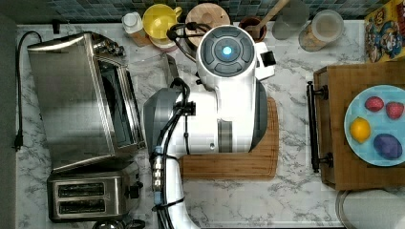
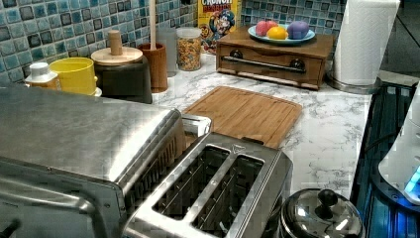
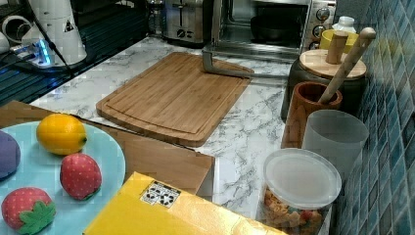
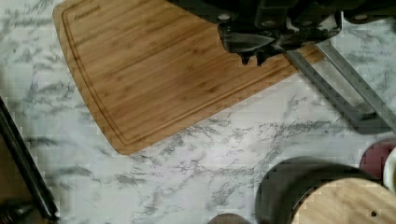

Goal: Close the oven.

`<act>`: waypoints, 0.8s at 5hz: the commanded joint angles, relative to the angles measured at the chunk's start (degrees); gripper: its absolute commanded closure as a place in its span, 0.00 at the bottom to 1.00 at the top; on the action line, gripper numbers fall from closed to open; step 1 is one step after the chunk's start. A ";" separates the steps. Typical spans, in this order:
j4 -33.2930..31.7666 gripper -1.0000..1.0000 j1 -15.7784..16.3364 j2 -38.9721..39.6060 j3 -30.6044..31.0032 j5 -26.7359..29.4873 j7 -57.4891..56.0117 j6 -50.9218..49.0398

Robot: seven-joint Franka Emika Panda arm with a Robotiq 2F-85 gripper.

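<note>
**Wrist view: jaws over the open oven door**

Wrist view shows the jaws (image 4: 254, 57) close together, gripping nothing, well above the cutting board (image 4: 154, 70) and the door handle (image 4: 345, 98). The oven (image 1: 81, 100) stands at the top view's left on the table (image 1: 286, 191), door lowered. A glancing push may slip off the handle. The right view alone reveals the oven's interior.

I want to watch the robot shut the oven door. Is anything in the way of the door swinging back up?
Nothing visible blocks it. The oven door lies folded down flat, its handle end resting over a corner of the cutting board. Nothing sits on the door, and the oven's mouth looks clear. The gripper hovers well above the door's handle.
</note>
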 commanded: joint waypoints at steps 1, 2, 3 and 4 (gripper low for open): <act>-1.26 1.00 -4.34 2.88 -2.13 16.65 -25.14 5.77; 2.98 1.00 -1.11 7.84 -8.34 23.01 -35.93 -0.82; 3.79 1.00 -4.27 10.68 -5.21 25.94 -42.26 -3.01; -0.41 1.00 -4.34 10.59 -3.73 29.13 -49.65 -0.63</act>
